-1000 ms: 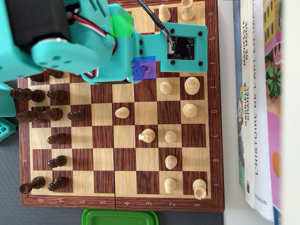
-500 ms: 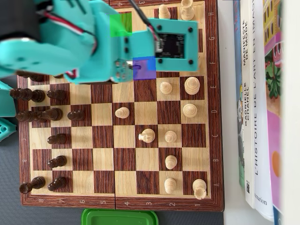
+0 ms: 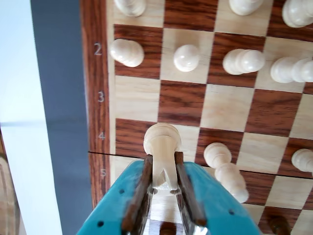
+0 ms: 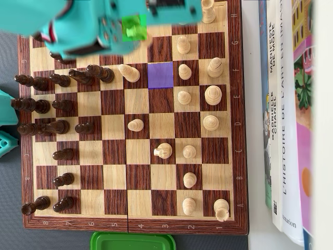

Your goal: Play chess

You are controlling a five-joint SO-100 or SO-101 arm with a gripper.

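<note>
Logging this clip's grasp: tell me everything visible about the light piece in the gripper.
The light piece is pale, smooth wood with a round base and a notched top, probably a knight. In the wrist view it stands roughly upright, its upper part clamped between the gripper's two brown pads. It hangs at the board's edge by the 4 and 5 marks; whether its base touches the board is hidden. In the overhead view the arm covers it.

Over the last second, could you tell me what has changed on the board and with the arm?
In the overhead view the arm has swung toward the top-left, uncovering the purple-marked square and the pieces beside it. The wrist view shows the gripper shut on a light knight. The other light and dark pieces lower on the chessboard, the books and the green lid stayed put.
</note>
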